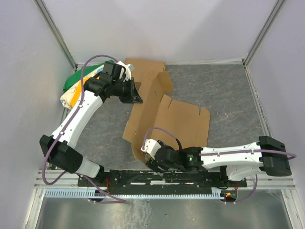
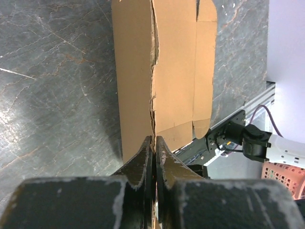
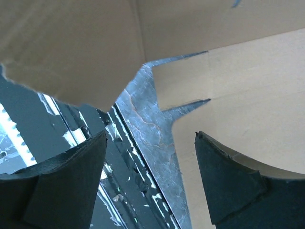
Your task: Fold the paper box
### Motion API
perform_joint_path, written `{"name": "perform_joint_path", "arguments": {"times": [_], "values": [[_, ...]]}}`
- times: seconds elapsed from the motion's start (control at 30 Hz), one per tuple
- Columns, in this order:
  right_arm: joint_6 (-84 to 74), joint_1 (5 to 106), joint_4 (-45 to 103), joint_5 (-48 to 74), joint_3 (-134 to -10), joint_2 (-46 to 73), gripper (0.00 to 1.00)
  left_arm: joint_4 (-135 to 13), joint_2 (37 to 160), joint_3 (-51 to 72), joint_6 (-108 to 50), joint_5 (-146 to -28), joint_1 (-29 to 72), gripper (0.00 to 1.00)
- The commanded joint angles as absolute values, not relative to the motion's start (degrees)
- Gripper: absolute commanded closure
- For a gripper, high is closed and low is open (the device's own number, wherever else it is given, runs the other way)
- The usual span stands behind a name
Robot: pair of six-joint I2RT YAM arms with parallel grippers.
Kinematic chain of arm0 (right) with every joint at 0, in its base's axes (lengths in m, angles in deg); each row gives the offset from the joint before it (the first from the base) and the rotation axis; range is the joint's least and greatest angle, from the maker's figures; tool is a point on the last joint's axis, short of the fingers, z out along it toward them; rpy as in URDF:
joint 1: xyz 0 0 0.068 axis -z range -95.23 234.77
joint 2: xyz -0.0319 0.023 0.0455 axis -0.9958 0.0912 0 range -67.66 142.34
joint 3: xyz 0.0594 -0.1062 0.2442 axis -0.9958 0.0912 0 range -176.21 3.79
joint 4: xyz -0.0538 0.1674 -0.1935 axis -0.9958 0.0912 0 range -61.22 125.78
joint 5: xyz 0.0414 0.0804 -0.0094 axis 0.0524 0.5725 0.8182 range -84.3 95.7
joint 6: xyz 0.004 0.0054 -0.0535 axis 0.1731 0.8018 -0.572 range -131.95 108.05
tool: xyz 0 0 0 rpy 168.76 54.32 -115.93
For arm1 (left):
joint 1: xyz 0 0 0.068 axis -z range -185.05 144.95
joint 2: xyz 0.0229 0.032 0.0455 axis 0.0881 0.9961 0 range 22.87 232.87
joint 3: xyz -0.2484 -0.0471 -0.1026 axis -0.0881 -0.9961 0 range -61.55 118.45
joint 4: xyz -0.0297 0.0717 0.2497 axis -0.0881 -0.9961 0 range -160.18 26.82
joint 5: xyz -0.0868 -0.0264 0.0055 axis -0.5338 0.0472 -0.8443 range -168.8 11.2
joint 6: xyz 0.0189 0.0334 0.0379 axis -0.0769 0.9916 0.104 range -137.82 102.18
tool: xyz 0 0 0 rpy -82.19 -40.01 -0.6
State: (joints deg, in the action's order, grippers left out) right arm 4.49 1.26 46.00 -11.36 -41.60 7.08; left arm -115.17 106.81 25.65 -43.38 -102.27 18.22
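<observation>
The paper box (image 1: 183,121) is a brown die-cut sheet lying mid-table, with one long panel (image 1: 150,107) raised on edge along its left side. My left gripper (image 1: 137,95) is shut on the long upper edge of that raised panel. In the left wrist view its fingertips (image 2: 154,139) pinch the thin cardboard edge, and the paper box (image 2: 171,71) runs away from them. My right gripper (image 1: 150,161) sits low at the sheet's near left corner. It stands open (image 3: 150,143), with a flap (image 3: 71,47) above it, the flat sheet (image 3: 248,100) beside its right finger, and nothing between its fingers.
A second brown cardboard piece (image 1: 145,67) lies at the back behind the raised panel. A green, yellow and white bag (image 1: 74,88) rests at the far left under my left arm. The metal rail (image 1: 157,179) runs along the near edge, close to my right gripper.
</observation>
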Motion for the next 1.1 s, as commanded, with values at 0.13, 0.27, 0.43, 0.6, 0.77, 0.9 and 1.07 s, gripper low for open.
{"name": "perform_joint_path", "arguments": {"times": [0.13,0.27,0.43,0.6,0.77,0.9,1.07], "values": [[-1.7,-0.4,31.7,-16.2,-38.8,12.9,0.16,-111.9,104.0,25.7,-46.6,-107.3,16.8,0.97],[-3.2,-0.5,27.0,-18.2,-38.0,15.9,0.16,-111.5,102.8,24.8,-47.0,-108.4,16.2,0.97],[-3.4,-0.5,20.6,-22.1,-35.3,16.8,0.16,-111.5,101.8,25.0,-47.8,-110.1,15.7,0.97],[-4.2,-0.6,15.7,-27.4,-32.4,17.4,0.18,-111.5,101.1,23.9,-47.9,-110.5,15.5,0.97],[-4.1,-0.6,13.2,-30.2,-29.3,13.8,0.20,-112.1,100.9,23.0,-46.7,-110.8,15.0,0.97],[-3.7,-0.6,15.3,-28.7,-27.9,9.0,0.19,-112.9,101.5,23.0,-44.7,-110.8,14.0,0.97],[-1.4,-0.6,20.2,-22.5,-25.6,0.0,0.19,-113.4,103.4,24.0,-43.1,-112.7,13.3,0.97]]}}
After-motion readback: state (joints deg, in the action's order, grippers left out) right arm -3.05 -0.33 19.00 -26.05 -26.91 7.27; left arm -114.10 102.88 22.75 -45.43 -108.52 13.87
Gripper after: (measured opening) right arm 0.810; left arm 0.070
